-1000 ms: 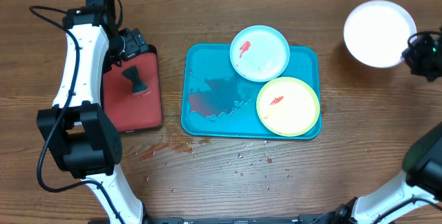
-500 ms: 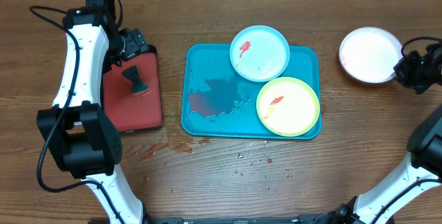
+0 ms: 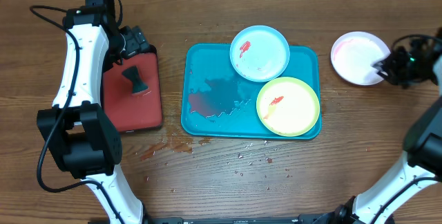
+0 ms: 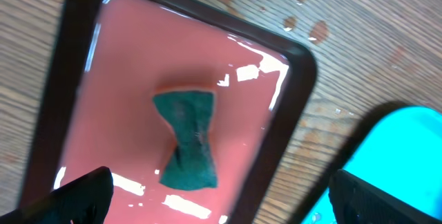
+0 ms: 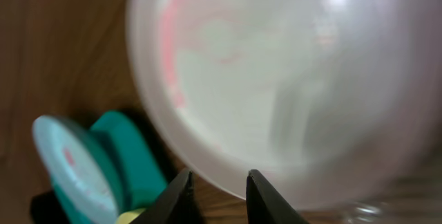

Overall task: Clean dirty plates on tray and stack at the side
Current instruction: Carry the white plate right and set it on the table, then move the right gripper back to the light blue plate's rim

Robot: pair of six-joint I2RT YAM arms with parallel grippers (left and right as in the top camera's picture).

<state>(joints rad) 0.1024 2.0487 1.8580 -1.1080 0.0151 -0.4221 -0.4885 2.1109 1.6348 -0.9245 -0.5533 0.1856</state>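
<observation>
The turquoise tray (image 3: pixel 207 79) holds the light blue plate (image 3: pixel 260 52) at its far edge and the yellow-green plate (image 3: pixel 288 106) at its right, both with red smears. A red smear and water lie on the tray's left half. My right gripper (image 3: pixel 388 68) is opening at the right rim of the pinkish-white plate (image 3: pixel 356 57), low over the table right of the tray. In the right wrist view the plate (image 5: pixel 276 72) fills the frame, its rim at the fingertips (image 5: pixel 219 182). My left gripper (image 3: pixel 131 44) is open and empty above the red tray.
The black-rimmed red tray (image 3: pixel 117 110) at the left holds a dark green sponge (image 3: pixel 135 80). The sponge also shows in the left wrist view (image 4: pixel 186 137), between the open fingers (image 4: pixel 224 203). Red drips and water drops (image 3: pixel 173 146) lie on the wood in front of the turquoise tray.
My right gripper has carried the pinkish-white plate down and leftwards, closer to the tray. The left arm has not moved.
</observation>
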